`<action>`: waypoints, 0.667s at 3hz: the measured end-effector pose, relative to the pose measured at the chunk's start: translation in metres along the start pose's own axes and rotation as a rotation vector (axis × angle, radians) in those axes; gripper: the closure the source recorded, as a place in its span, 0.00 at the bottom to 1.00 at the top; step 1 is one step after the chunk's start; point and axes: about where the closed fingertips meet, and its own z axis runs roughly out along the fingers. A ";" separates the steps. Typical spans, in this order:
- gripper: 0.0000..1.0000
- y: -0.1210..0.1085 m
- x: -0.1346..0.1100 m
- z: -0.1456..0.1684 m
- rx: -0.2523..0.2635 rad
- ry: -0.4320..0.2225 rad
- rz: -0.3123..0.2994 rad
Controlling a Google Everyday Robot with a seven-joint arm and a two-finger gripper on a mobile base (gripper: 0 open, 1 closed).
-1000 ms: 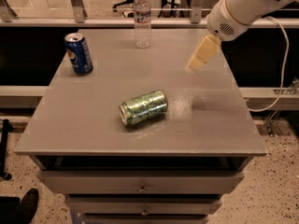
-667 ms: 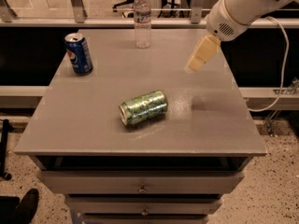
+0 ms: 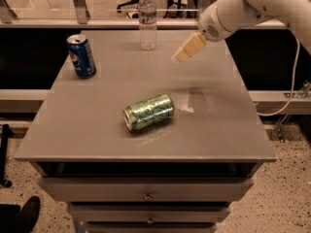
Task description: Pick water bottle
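Note:
The water bottle (image 3: pixel 147 19), clear plastic with a white cap and a pale label band, stands upright at the far edge of the grey table (image 3: pixel 97 130). My gripper (image 3: pixel 187 49) hangs above the table on the white arm (image 3: pixel 243 11) that comes in from the upper right. It is to the right of the bottle and a little nearer to me, apart from it, and it holds nothing that I can see.
A blue Pepsi can (image 3: pixel 81 56) stands upright at the far left of the table. A green patterned can (image 3: pixel 148 111) lies on its side near the middle. Drawers (image 3: pixel 146 191) sit below the tabletop. A railing and an office chair are behind.
My gripper has moved left, closer to the water bottle. The bottle and both cans have not moved.

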 end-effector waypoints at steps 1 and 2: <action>0.00 -0.023 -0.019 0.031 0.030 -0.093 0.055; 0.00 -0.042 -0.048 0.062 0.055 -0.196 0.111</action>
